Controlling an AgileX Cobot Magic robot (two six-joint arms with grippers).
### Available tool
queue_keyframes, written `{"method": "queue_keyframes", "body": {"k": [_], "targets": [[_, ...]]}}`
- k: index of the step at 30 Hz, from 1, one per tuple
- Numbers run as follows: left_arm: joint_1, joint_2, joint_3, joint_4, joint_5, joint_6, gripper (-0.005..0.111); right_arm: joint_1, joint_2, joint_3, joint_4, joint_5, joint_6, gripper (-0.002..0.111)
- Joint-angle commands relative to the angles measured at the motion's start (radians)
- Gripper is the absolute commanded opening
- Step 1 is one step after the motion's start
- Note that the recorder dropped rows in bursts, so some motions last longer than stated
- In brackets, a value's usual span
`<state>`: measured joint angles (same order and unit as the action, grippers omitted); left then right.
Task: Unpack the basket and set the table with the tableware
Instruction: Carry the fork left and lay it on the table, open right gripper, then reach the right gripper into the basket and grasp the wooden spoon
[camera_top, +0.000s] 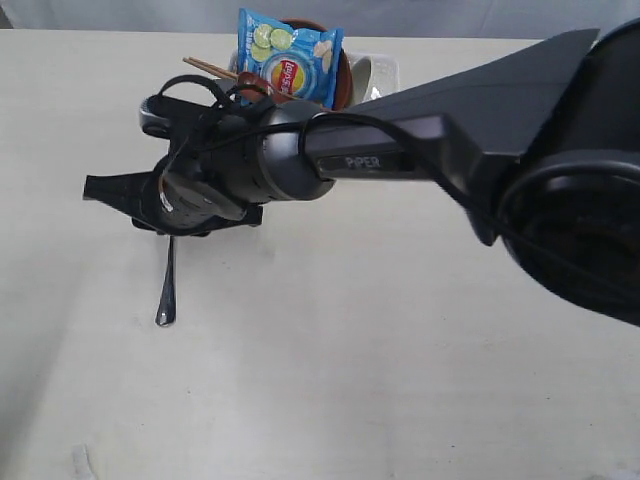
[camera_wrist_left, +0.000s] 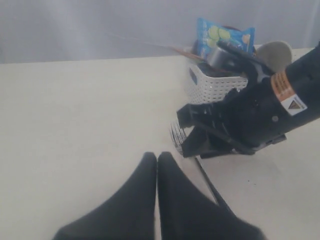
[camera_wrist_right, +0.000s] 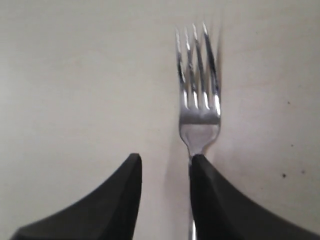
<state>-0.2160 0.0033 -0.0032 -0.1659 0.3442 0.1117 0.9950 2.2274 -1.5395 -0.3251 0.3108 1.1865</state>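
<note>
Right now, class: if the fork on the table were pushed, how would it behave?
The fork looks like polished steel, so probably stiff and slippery. Lying flat on the smooth table, it would likely slide rather than roll.

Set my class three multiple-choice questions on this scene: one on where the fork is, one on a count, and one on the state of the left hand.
1. Where does the fork lie?
A on the floor
B flat on the table
C on a shelf

2. How many tines has the fork?
A two
B three
C four

3. What state is the left hand in?
A fingers pressed together, empty
B fingers spread wide
C gripping a cloth

Answers:
1 B, as the right wrist view shows it lying flat on the pale tabletop.
2 C, as four tines show in that same view.
3 A, as the left wrist view shows the two fingers touching with nothing between them.
</note>
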Motion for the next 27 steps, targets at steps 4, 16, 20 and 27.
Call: {"method": "queue_keyframes", "body": {"k": [4,16,20,27], "targets": [[-0.006,-0.003,0.003,0.004,-0.002,-0.003,0.0,-0.04,-0.2,0.0,-0.295,0.043,-0.006,0.033],[-0.006,-0.003,0.003,0.004,-0.002,-0.003,0.0,-0.252,-0.412,0.0,-0.362,0.185,-0.476,0.033],[-0.006,-0.003,0.003,0.004,-0.002,-0.003,0.0,-0.333,-0.38,0.0,-0.15,0.199,-0.747,0.033],[-0.006,-0.003,0.003,0.004,-0.002,-0.003,0.0,-0.377,-0.297,0.0,0.114,0.187,-1.233,0.033]]}}
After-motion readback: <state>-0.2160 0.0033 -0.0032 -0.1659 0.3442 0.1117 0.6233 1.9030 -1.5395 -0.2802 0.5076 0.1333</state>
